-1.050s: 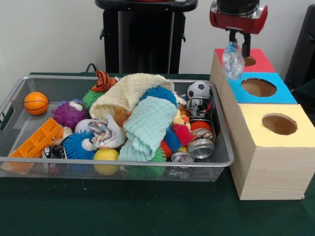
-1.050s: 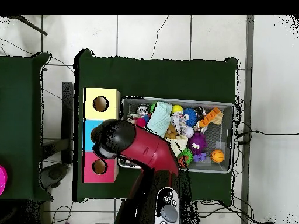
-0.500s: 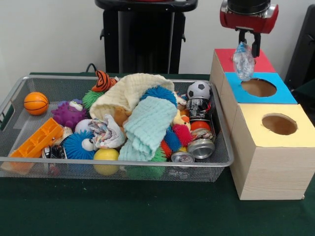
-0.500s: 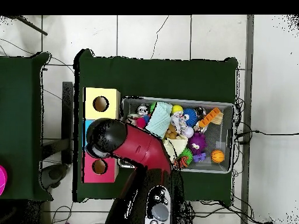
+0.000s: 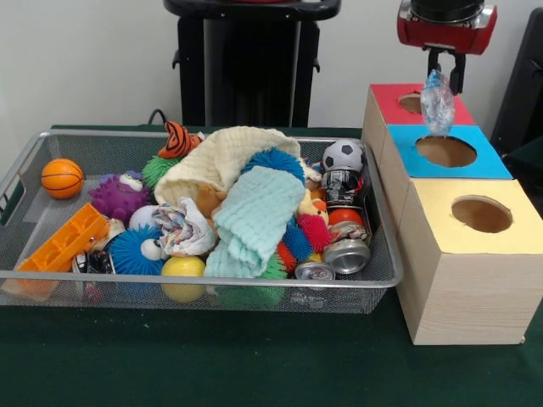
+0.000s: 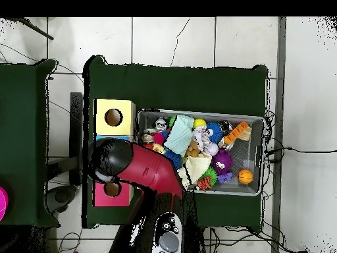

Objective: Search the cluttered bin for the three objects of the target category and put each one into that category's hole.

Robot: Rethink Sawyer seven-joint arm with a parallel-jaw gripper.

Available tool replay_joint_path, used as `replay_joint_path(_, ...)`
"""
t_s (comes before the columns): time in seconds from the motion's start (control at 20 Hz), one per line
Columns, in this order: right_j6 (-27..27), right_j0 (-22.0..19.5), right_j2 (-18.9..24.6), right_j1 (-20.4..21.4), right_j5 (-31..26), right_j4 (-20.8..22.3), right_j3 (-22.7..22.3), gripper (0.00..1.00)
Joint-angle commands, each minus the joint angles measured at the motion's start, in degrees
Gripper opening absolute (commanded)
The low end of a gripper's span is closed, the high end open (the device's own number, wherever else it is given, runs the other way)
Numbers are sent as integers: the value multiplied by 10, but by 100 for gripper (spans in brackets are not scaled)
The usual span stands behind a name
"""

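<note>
My gripper (image 5: 445,75) hangs at the top right of the front view, shut on a crumpled clear plastic bottle (image 5: 438,103). The bottle dangles above the row of boxes, over the seam between the red-topped box (image 5: 458,110) and the blue-topped box (image 5: 492,165), just behind the blue hole (image 5: 445,151). The yellow-topped box (image 5: 441,203) stands nearest the camera. Seen from overhead, the arm's head (image 6: 113,160) covers the blue box and hides the gripper, between the yellow box (image 6: 113,105) and the red box (image 6: 100,194).
The wire bin (image 5: 17,170) left of the boxes is piled with cloths, spiky balls, a small basketball (image 5: 62,177), a soccer ball (image 5: 343,154), an orange tray (image 5: 61,246) and crushed cans (image 5: 346,254). A black stand (image 5: 246,59) rises behind the bin.
The gripper has carried the bottle slightly to the right, from near the box row's left edge to further over the red and blue tops. The bin's contents have not moved.
</note>
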State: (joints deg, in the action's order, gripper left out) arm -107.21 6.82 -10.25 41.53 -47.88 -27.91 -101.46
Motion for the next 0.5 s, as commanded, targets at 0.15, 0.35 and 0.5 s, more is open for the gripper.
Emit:
replay_joint_path(0.15, -132, 3, 18, 21, 41, -34, -92, 0)
replay_joint_path(0.35, -130, 7, 17, 26, 49, -36, -105, 0)
replay_joint_path(0.5, -127, 9, 18, 28, 56, -37, -113, 0)
